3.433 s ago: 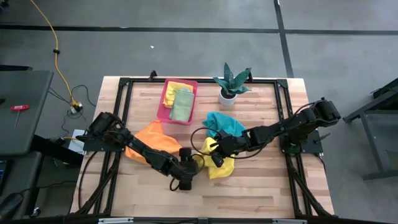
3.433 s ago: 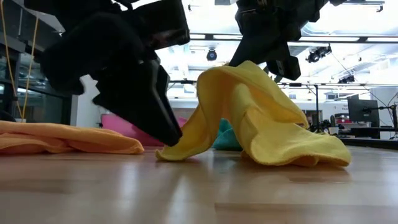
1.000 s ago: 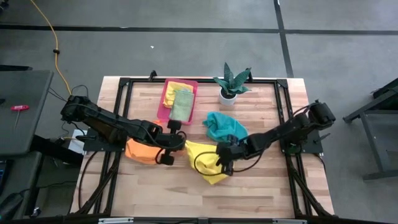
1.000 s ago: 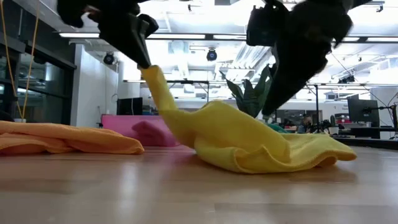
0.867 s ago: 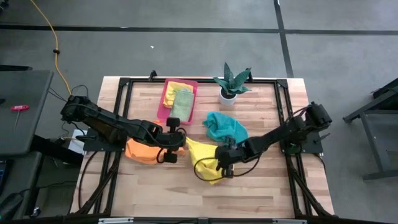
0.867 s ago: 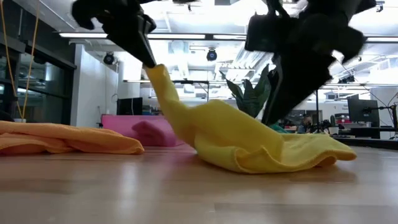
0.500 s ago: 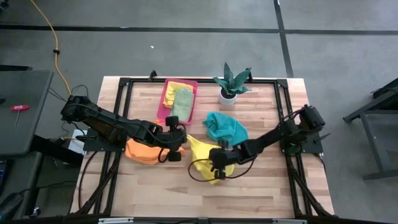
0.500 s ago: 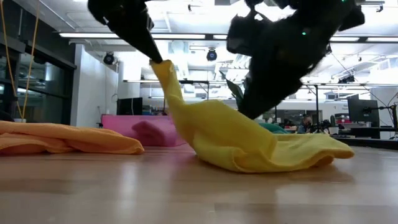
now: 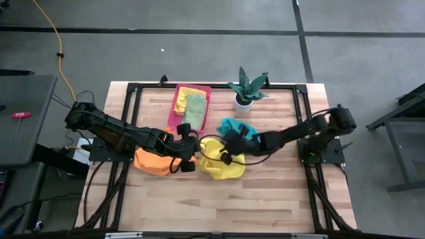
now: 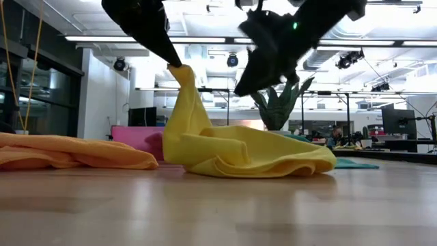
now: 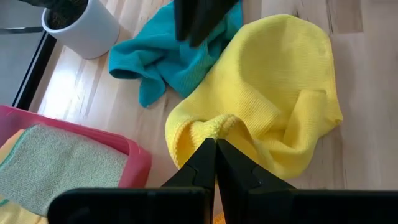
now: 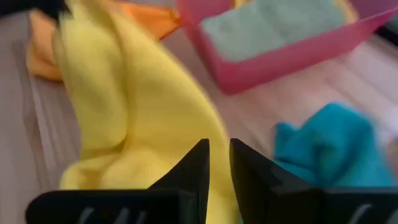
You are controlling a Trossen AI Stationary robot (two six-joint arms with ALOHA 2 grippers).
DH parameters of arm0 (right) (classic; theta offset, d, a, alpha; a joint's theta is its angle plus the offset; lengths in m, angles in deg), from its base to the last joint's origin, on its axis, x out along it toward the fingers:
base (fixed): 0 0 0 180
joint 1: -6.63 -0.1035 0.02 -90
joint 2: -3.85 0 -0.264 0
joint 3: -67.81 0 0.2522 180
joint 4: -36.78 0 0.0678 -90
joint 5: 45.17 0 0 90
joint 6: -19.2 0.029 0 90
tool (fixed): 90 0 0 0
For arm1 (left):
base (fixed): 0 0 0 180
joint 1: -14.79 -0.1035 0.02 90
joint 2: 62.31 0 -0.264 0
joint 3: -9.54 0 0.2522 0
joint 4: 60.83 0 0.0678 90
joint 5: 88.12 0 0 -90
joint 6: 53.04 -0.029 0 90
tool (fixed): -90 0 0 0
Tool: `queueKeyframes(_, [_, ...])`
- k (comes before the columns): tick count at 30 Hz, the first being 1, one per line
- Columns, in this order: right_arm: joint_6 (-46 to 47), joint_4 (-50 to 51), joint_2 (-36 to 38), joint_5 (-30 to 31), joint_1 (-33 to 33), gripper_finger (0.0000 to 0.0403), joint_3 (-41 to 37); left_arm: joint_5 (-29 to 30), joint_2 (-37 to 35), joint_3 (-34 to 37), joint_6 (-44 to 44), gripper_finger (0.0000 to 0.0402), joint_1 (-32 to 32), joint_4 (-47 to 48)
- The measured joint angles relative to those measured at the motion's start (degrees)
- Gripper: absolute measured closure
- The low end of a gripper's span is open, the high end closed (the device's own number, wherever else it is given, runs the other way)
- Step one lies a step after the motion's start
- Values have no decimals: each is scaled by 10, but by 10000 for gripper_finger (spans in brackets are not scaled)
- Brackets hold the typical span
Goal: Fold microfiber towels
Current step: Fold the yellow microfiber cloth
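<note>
Lighting & img quality. High view: even, bright overhead light is falling on the tabletop; shadows are staying soft & short under both arms; no glare. Low view: ceiling strip lights are glowing at top, backlighting the arms so they are reading as near-black silhouettes; foreground wood is lying out of focus w/ a pale sheen. Left wrist view: sharp, evenly lit; faint shadow is showing beside the yellow towel. Right wrist view: heavy motion blur is smearing cloth edges & the pink tray; the near dark fingers are sitting soft.
</note>
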Motion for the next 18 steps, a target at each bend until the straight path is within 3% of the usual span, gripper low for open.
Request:
queueKeyframes(3, [0, 8, 35, -59, 4, 350, 0, 0, 0, 0, 4, 401, 0, 0])
queueKeyframes(7, [11, 8, 53, -219, 1, 350, 0, 0, 0, 0, 4, 401, 0, -2])
queueKeyframes(9, [28, 10, 47, -263, -7, 347, 0, 0, 0, 0, 4, 401, 0, -2])
queueKeyframes(13, [33, 15, 6, -282, -37, 320, 0, 1, 0, 0, 4, 401, 0, -3])
queueKeyframes(18, [28, -7, -66, -284, -65, 256, 0, 1, 0, 0, 4, 401, 0, -3])
